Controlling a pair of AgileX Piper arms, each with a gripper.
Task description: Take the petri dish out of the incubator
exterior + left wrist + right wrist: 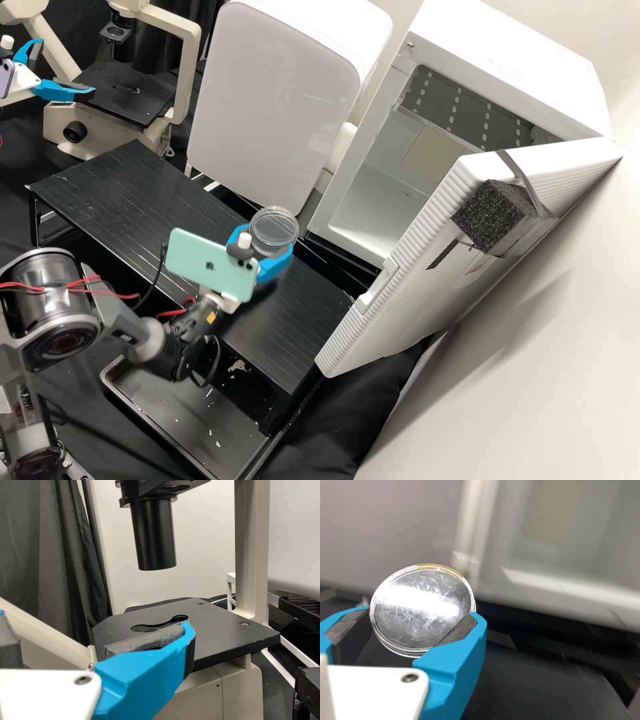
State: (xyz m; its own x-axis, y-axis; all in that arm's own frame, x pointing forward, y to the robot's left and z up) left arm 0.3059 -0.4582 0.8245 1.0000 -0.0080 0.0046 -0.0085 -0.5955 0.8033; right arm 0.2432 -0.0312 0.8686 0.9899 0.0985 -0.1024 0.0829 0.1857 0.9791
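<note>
Black stand [120, 190] below, open incubator [507, 63] beyond, the right end effector [422, 616] clamps the petri dish [274, 225] by opposite edges, a light, stiff, likely slippery thing (brittle too, I'd guess) best pinched gently across its rim, while the left end effector [67, 67] gapes.

From the near side, I'm looking down through the high view. My left wrist view is closely facing the far-left microscope [127, 99]; my right one is facing the incubator [507, 47] past the close petri dish [273, 229]. The high view is sharing all three.
</note>
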